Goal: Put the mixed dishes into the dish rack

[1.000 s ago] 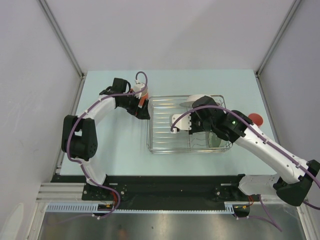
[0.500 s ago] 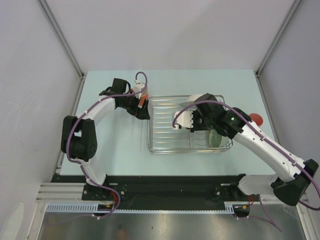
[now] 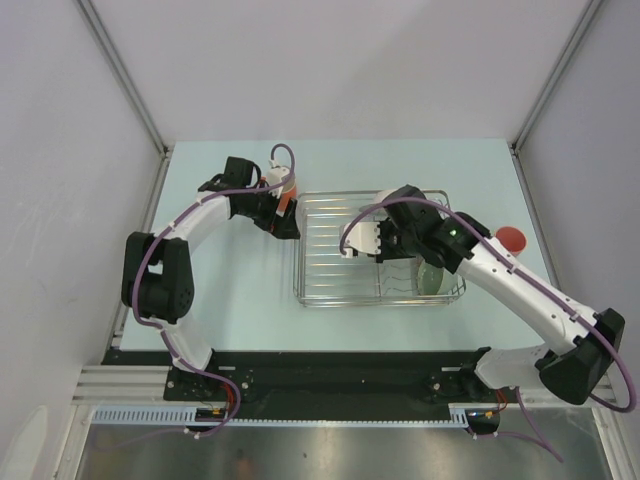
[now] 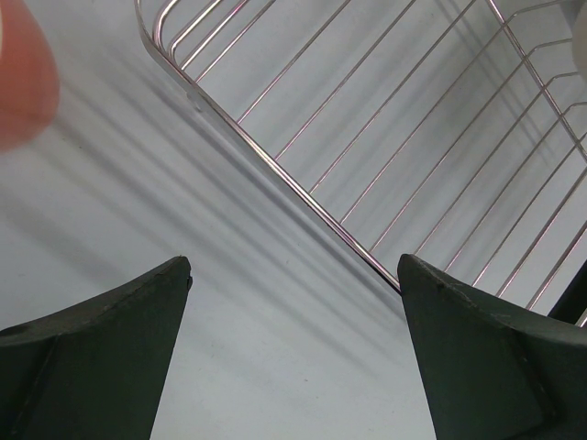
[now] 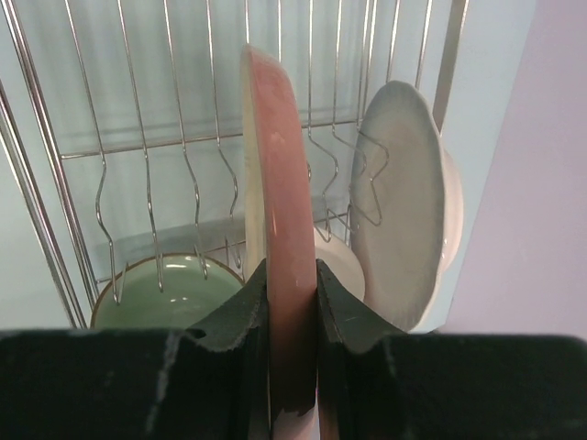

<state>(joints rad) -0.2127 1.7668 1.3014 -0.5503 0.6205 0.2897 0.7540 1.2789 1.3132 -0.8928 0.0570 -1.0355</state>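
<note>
My right gripper (image 5: 292, 270) is shut on the rim of the pink plate (image 5: 275, 174), which stands on edge over the dish rack (image 5: 138, 147). From above, the right gripper (image 3: 386, 242) hovers over the middle of the dish rack (image 3: 320, 298). In the rack, a white plate (image 5: 404, 202) stands upright to the right and the pale green bowl (image 5: 165, 298) sits at the front right. My left gripper (image 4: 293, 266) is open above bare table beside the rack's corner (image 4: 275, 170). A blurred pinkish-orange cup (image 4: 23, 73) sits just beside it.
A red-orange round dish (image 3: 512, 238) sits on the table right of the rack. The pinkish-orange cup (image 3: 286, 189) stands off the rack's far left corner, close to the left gripper (image 3: 288, 222). White walls enclose the table on both sides and at the back.
The right arm has carried the pink plate slightly left and farther back over the rack. The left arm has not moved.
</note>
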